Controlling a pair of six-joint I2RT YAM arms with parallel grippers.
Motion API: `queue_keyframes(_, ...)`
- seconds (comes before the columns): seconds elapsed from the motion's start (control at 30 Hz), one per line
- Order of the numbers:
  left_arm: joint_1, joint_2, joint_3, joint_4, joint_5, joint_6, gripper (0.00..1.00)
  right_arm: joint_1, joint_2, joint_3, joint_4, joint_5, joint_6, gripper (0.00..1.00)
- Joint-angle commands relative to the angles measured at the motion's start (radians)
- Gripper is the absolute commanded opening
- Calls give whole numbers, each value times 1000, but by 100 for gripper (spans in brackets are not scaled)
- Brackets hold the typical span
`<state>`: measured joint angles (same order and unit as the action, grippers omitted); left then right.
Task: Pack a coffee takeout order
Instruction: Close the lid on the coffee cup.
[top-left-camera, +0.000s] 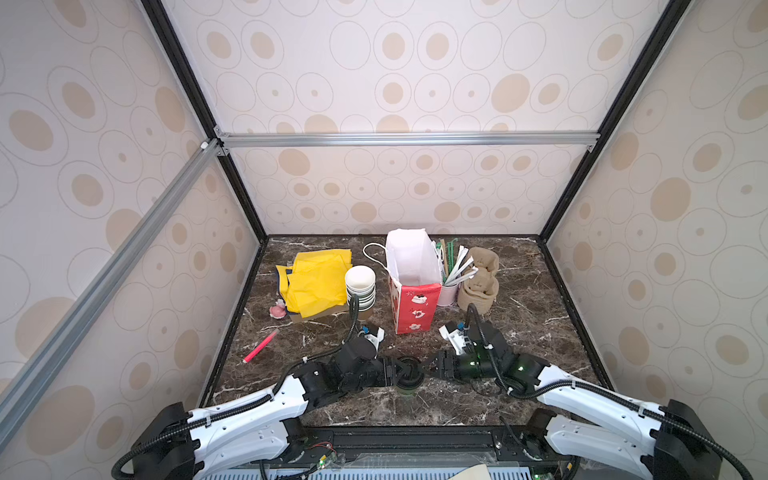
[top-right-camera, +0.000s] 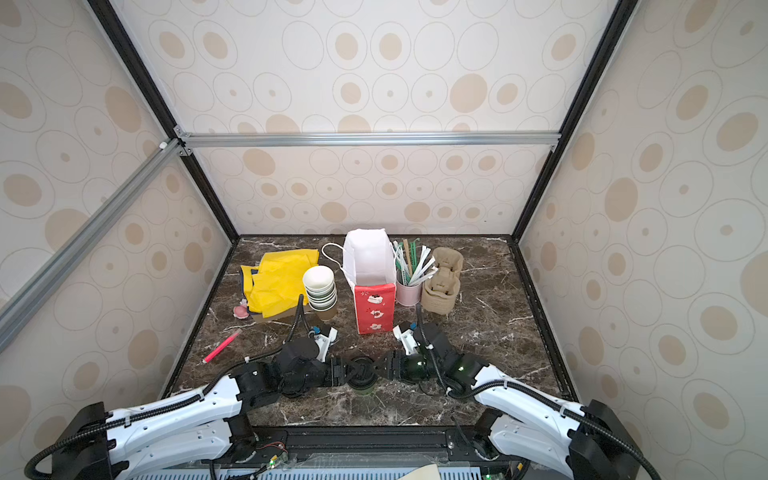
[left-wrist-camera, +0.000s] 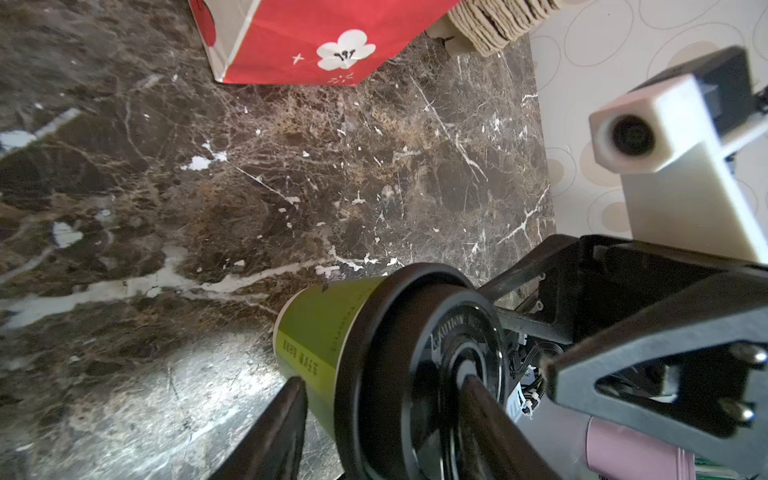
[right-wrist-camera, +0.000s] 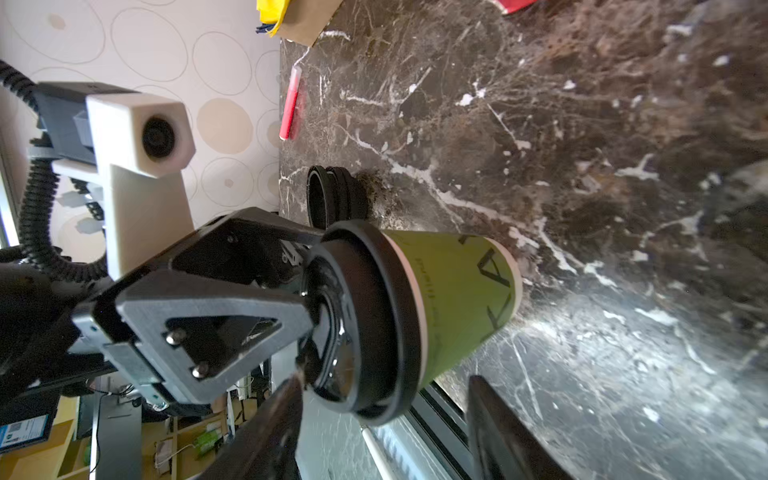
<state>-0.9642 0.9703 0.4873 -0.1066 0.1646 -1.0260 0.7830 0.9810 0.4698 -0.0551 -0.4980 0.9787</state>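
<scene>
Stretched low from the near corners to the near middle of the desk (top-left-camera: 316, 332), with left pincer (top-left-camera: 402, 371) and right pincer (top-left-camera: 431, 365) set tip to tip. Rolled with left wrist camera (top-left-camera: 374, 337) and right wrist camera (top-left-camera: 454, 338) on the far side. Held with jaws partly apart; contact unclear.

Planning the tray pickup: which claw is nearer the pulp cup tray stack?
Right. The right claw is robot-side of the pulp cup tray stack; the left claw is farther, across the lidded cup.

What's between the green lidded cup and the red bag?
Nothing: the left wrist view shows only bare marble tabletop between the green paper cup and the red paper bag.
</scene>
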Motion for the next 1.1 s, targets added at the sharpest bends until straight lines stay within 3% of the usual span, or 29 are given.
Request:
queue_keyframes(0.0, 2, -7, 28, -40, -20, 21, 56, -5, -58, -21, -71, 53, 24, 58)
queue_keyframes(0.17, 3, -8, 26, -48, -21, 24, 54, -4, -97, -56, -70, 74, 49, 46)
queue_keyframes(0.33, 2, -2, 25, -51, -17, 26, 54, -2, -17, -40, 23, -26, 52, 42)
queue_keyframes(0.73, 4, 13, 21, -57, -10, 26, 52, -3, 94, -94, 124, -44, 68, 42)
queue_keyframes(1.07, 2, 13, 15, -60, -14, 21, 50, -4, 99, -63, -7, -5, 8, 44)
